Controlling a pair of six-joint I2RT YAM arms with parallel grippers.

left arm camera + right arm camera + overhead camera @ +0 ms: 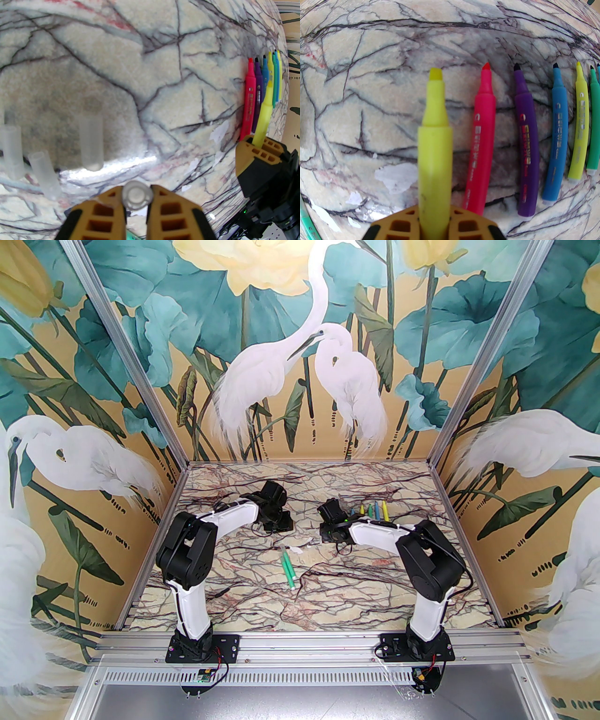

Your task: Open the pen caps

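Note:
My left gripper is shut on a pale translucent pen cap, seen end-on between the orange fingers. Three more pen caps stand or lean on the marble just beyond it. My right gripper is shut on a yellow pen whose bare tip points away. To its right, pink, purple, blue, yellow and green pens lie in a row with bare tips. In the top view this row lies to the right of the right gripper.
Two green pens lie side by side mid-table, between the arms. Small white scraps lie near them. The left gripper hangs over the table's middle left. Painted walls close in the marble table on three sides.

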